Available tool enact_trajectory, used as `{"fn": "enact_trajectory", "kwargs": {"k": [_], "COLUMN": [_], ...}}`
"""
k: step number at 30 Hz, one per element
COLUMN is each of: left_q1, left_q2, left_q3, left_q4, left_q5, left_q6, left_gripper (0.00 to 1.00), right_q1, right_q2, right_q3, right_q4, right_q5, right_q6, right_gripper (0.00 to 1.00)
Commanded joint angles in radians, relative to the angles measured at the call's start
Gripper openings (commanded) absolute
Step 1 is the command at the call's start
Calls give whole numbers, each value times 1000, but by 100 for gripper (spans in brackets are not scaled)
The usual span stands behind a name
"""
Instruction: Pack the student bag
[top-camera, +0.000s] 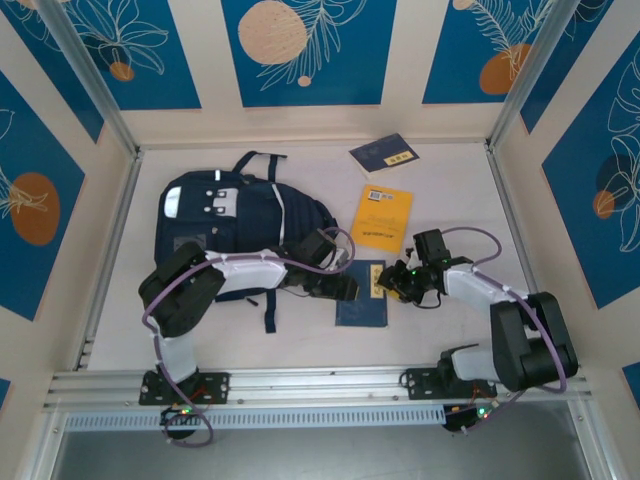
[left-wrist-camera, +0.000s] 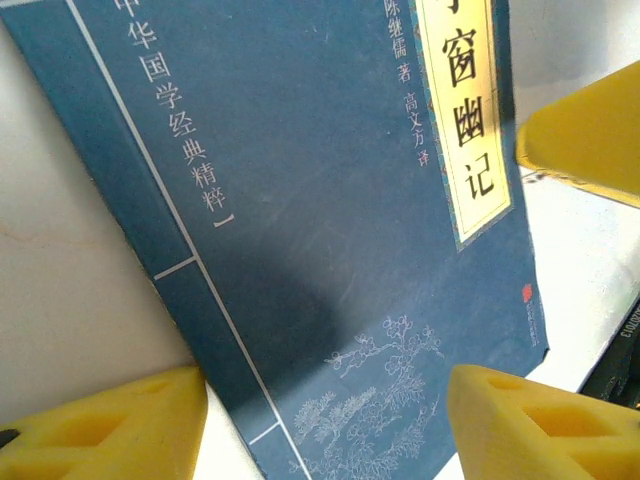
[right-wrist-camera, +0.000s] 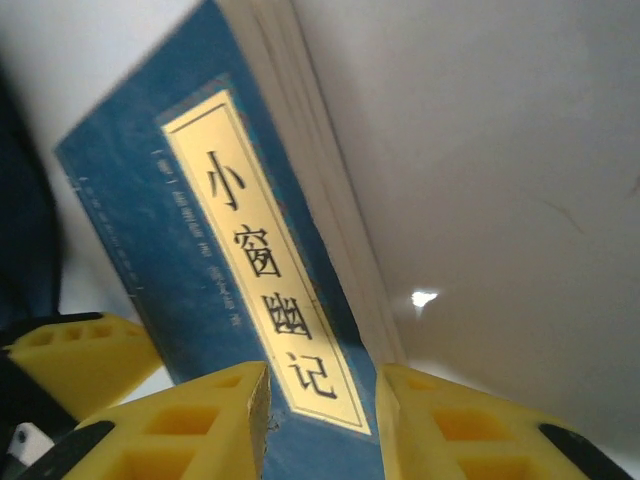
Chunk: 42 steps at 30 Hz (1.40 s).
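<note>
Student bag (top-camera: 235, 225) lies flat at the worktop's (top-camera: 450, 190) left, the left arm crossing its near edge. Just right, a blue book (top-camera: 360, 300): left tool (left-wrist-camera: 325, 410) part-open over its cover, right tool (right-wrist-camera: 322, 400) part-open astride its page edge, neither gripping. Yellow book (top-camera: 382, 218) and dark booklet (top-camera: 385, 153) lie beyond
</note>
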Motion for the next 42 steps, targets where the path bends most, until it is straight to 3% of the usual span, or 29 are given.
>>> {"fn": "enact_trajectory", "kwargs": {"k": [1,7,15,26,33,42], "left_q1": [-7,-7,-7,-8,-7,-7], "left_q2": [-6,4,9,9,13,35], "left_q3": [-12,-10,-11,-19,-31,-21], "left_q4": [20,22,21,22,34,62], "left_q5": [40,48,44,35,33,72], "left_q6": [-12,-12,-9,-6,-9,-22], "left_gripper": [64,64,64,63,64,62], "right_q1": [-1,33,84,117,132,181], "right_q2": [18,47,-4,2,3,137], "right_q3": [-1,-6,19,55,47,88], "right_q4": [23,28,-56,-125,-89,-17], "right_q5": [-30,-26,147,262,226,35], "right_q6": [-47,-57,-29,-32,-48,-63], "right_gripper": [35,35,36,36,36,35]}}
